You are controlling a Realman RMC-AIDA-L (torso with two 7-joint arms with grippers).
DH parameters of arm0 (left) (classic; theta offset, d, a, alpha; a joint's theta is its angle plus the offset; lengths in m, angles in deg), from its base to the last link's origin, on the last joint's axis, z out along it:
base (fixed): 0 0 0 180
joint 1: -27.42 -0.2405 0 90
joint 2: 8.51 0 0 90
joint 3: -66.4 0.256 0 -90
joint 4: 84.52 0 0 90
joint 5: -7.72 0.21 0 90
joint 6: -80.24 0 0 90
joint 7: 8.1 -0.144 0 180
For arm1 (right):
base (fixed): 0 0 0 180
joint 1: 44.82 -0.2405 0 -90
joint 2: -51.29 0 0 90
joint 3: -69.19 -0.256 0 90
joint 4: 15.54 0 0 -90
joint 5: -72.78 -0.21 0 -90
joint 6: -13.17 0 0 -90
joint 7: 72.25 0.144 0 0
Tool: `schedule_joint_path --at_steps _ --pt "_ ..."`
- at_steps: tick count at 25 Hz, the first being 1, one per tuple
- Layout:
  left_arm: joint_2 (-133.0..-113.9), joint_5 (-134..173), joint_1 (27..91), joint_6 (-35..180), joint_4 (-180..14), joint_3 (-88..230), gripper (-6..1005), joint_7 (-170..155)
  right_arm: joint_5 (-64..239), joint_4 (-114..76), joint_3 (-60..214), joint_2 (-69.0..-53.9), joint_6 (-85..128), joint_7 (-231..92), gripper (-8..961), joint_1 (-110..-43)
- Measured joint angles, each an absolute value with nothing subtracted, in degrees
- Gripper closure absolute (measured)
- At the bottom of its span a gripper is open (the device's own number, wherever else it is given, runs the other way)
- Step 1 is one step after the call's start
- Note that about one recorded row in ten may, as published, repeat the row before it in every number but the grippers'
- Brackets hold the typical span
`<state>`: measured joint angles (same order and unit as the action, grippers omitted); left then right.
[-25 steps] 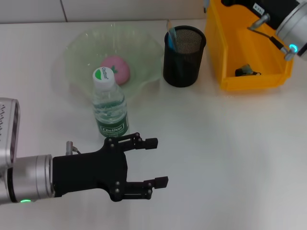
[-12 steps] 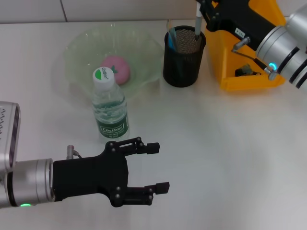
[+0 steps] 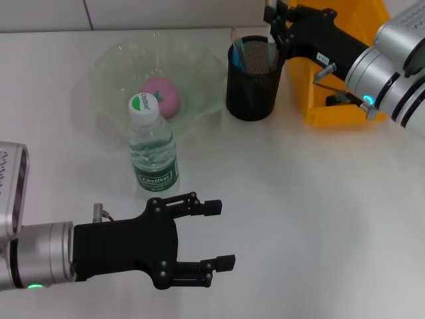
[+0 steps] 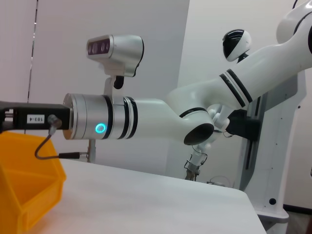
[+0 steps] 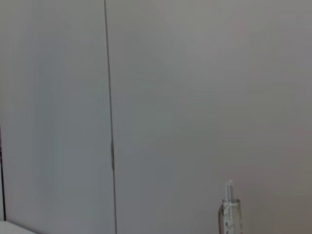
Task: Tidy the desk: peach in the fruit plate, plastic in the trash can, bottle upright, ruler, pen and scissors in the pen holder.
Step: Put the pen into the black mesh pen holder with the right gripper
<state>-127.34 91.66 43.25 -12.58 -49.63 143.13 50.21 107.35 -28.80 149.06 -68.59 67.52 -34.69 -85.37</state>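
Nearest to where the robot stands, the left tool [image 3: 216, 235] hangs low over the bare desk [image 3: 299, 199], its 2 black fingers spread apart with nothing between them; it looks idle. Just beyond it the bottle [image 3: 151, 147] stands upright, cap up, right at the near rim of the fruit plate [image 3: 113, 66], and the pink peach [image 3: 161, 95] lies in that plate just behind the bottle. So those 2 jobs look finished.

To the right of the fruit plate is the black mesh pen holder [image 3: 254, 80], with a blue item and a pale stick standing in it at its plate side. The right tool [image 3: 275, 23] sits over the holder's far rim, between the holder and the yellow trash can [image 3: 319, 100]. It is clenched. The right wrist view shows the top of a clear pen [image 5: 229, 209] standing roughly vertical, long axis up and down, push button upward, so I judge it is held above the holder.

The step in hand seems to be dropping the pen in. Next it wants the pen kept upright over the mouth, lowered, then let go.
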Motion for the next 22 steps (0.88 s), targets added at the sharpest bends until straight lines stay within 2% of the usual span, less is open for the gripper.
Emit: schedule_joint_path --at_steps 20,22 --pt "-127.33 91.1 43.3 -12.5 -49.6 142.7 186 50.0 107.5 -29.5 153.4 -68.59 68.5 -34.9 767 -84.2" --pt "-127.34 91.1 43.3 -12.1 -49.6 142.8 186 49.9 107.5 -30.5 153.4 -68.57 71.9 -34.7 675 -82.3"
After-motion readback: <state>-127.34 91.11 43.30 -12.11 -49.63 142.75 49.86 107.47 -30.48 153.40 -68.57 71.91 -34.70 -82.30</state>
